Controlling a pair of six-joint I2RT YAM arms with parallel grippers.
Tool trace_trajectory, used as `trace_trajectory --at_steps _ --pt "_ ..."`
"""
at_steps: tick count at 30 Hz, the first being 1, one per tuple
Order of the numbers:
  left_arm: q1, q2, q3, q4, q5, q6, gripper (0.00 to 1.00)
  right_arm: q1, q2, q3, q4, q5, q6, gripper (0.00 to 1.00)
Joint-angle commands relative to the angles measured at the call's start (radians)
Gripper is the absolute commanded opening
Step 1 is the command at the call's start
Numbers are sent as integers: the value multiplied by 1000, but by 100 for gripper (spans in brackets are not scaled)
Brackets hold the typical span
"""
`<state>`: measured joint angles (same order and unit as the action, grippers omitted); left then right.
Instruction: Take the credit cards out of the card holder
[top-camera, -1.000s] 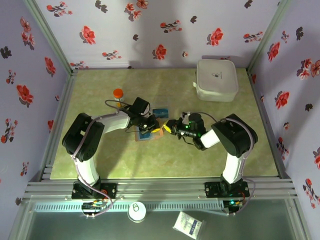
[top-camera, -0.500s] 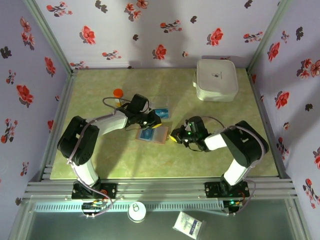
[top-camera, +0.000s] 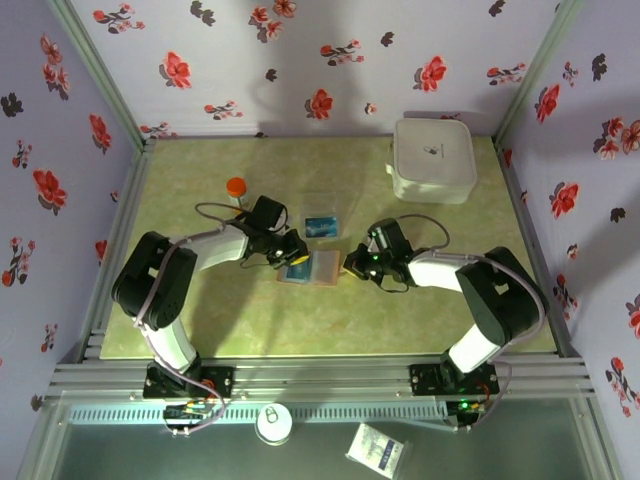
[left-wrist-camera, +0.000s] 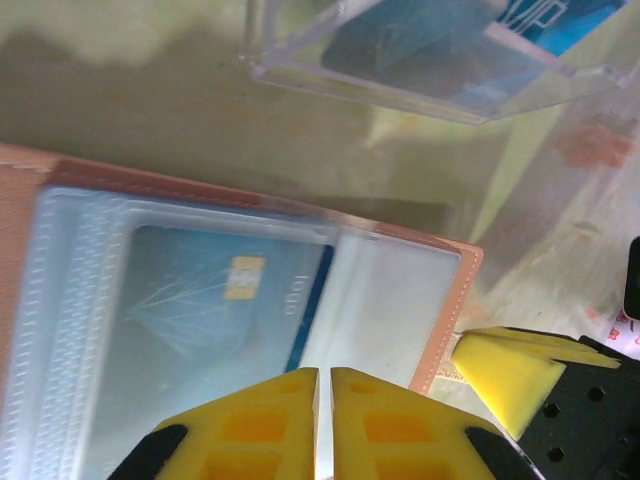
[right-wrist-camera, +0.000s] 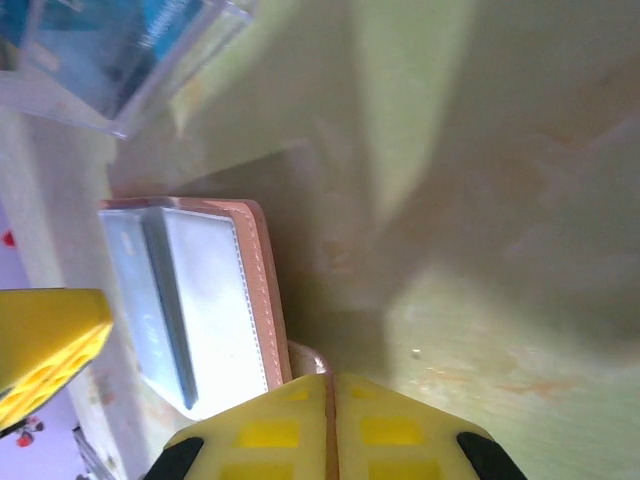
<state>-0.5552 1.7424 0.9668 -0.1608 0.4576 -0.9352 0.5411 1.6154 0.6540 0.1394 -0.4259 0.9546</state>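
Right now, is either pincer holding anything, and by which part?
Right pincer looks shut on the card holder at its clasp tab. Left pincer is shut over the open inside of it; a grip there cannot be told.

The left arm (top-camera: 165, 290) and right arm (top-camera: 490, 300) are built alike, with rounded white link shells and chunky black joint housings between them. Each is bolted to a black base, the left base (top-camera: 185, 382) at seven o'clock of the overhead view and the right base (top-camera: 455, 380) at five o'clock. Thin grey cables (top-camera: 210, 207) loop loose off the forearms. A green light (top-camera: 374, 257) glows on the right wrist. The left gripper (left-wrist-camera: 324, 420) and right gripper (right-wrist-camera: 330, 430) have bright yellow blocky fingers (moulded with shallow square recesses) on black mounts.
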Motion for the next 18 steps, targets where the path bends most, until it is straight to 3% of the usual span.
trace_trajectory --at_steps 1,5,9,13,18 --pt "17 -46 -20 -20 -16 30 12 -1 10 24 -91 41 -51 10" --pt "37 -63 -38 -18 -20 37 12 -1 -19 55 -204 105 -110 23" --pt "53 -75 -55 -15 -23 43 12 -3 -55 85 -323 175 -160 28" --pt "61 -69 -62 -9 -16 48 12 -3 -74 110 -378 201 -186 28" --pt "63 -44 -65 4 2 51 12 -3 -60 124 -350 155 -179 18"
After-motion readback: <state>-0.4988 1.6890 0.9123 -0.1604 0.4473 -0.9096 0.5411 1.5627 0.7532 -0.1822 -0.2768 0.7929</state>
